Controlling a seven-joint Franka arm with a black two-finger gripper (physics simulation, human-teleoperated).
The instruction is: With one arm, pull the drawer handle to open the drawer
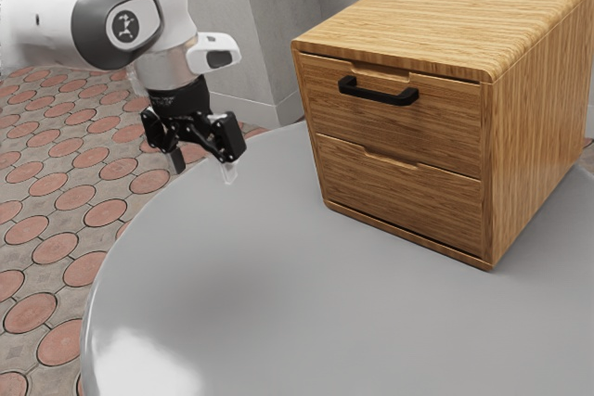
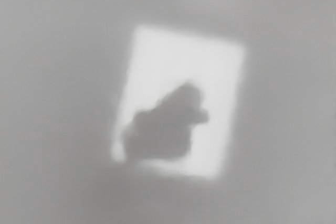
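A bamboo-coloured cabinet point(image 1: 445, 99) with two drawers stands on the grey round table point(image 1: 306, 312) at the exterior view's right. The upper drawer point(image 1: 394, 113) carries a black bar handle point(image 1: 378, 92) and sits flush with the cabinet front, as does the lower drawer point(image 1: 399, 190). My gripper point(image 1: 202, 169) hangs above the table's far left edge, well to the left of the handle, pointing down. Its fingers point(image 1: 228, 172) stand apart with nothing between them. In the wrist view the grey table surface point(image 2: 52, 129) lies below my hand, with a bright patch point(image 2: 210, 66) and my hand's shadow point(image 2: 163, 127) on it.
A floor of reddish round tiles point(image 1: 65, 183) lies beyond the table at the exterior view's left. Grey walls point(image 1: 260, 16) rise behind the cabinet. Open table surface spans between my gripper and the cabinet.
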